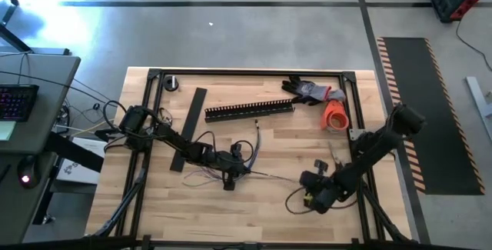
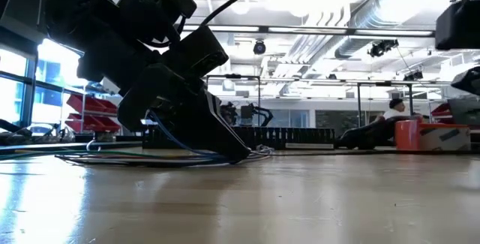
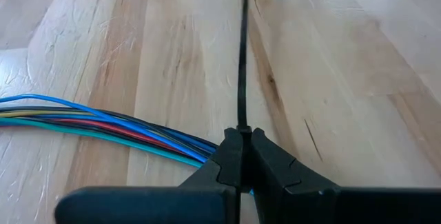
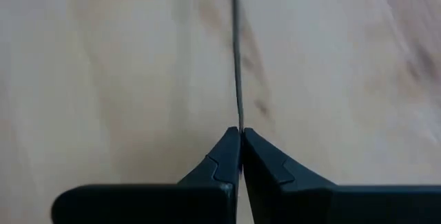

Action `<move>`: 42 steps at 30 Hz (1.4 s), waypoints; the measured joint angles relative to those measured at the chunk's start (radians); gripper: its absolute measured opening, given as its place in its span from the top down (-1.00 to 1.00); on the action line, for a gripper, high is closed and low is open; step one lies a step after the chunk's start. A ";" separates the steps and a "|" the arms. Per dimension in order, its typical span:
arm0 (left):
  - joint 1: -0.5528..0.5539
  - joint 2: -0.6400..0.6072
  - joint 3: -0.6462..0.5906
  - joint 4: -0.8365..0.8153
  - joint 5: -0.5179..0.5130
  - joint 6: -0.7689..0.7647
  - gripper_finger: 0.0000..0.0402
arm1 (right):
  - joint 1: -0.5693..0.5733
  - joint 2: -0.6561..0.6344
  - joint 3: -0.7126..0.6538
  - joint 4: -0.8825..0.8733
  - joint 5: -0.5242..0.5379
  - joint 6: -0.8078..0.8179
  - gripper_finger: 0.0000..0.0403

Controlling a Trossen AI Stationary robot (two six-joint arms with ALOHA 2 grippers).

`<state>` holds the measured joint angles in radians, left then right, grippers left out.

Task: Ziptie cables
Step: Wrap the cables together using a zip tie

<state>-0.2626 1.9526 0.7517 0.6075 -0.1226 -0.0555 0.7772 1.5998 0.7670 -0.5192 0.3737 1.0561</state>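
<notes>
The ziptie [image 1: 273,175], a hair-thin dark strip, runs straight between my two grippers just over the wooden table. My left gripper [image 3: 241,136] is shut on one end and my right gripper [image 4: 240,133] on the other. The cables [image 3: 103,120], thin wires in blue, teal, red and yellow, lie on the table and run in under my left fingers. In the high view they spread around my left gripper [image 1: 240,169], and my right gripper [image 1: 301,179] is to its right. The low view shows my left gripper [image 2: 229,152] down at the tabletop beside the cables [image 2: 135,158]. My left gripper pinches the ziptie's end [image 3: 242,124] between its two fingertips, low over the table and pointing toward the table's right. The strip runs straight on from the tips. The cables pass under the fingers; whether they touch, I cannot tell. My right gripper pinches the ziptie's other end [image 4: 238,122] between its two fingertips, low over the table and pointing toward the table's left. The strip leads straight away from the tips, in line with the fingers, just above the wood.
A black slotted channel [image 1: 250,110] and a flat black cover strip [image 1: 188,127] lie toward the far side. Gloves [image 1: 311,90] and an orange tape roll [image 1: 334,115] sit at the far right. A black frame [image 1: 246,71] borders the table. Bare wood lies at the near middle.
</notes>
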 joint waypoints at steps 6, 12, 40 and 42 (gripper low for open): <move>0.000 0.000 0.000 0.002 -0.001 -0.004 1.00 | -0.089 -0.050 0.000 -0.174 -0.069 -0.053 0.92; 0.000 0.000 0.000 0.005 -0.001 -0.005 1.00 | -0.168 -0.047 0.000 0.075 0.099 -0.290 0.46; 0.000 0.000 0.000 0.018 0.001 -0.012 1.00 | -0.380 0.428 0.004 1.172 0.052 -0.852 0.81; 0.000 0.000 0.000 0.017 -0.001 -0.013 1.00 | -0.380 0.428 0.004 1.172 0.055 -0.855 0.92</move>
<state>-0.2630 1.9526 0.7513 0.6244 -0.1238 -0.0684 0.3969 2.0281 0.7708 0.6526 0.4286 0.2007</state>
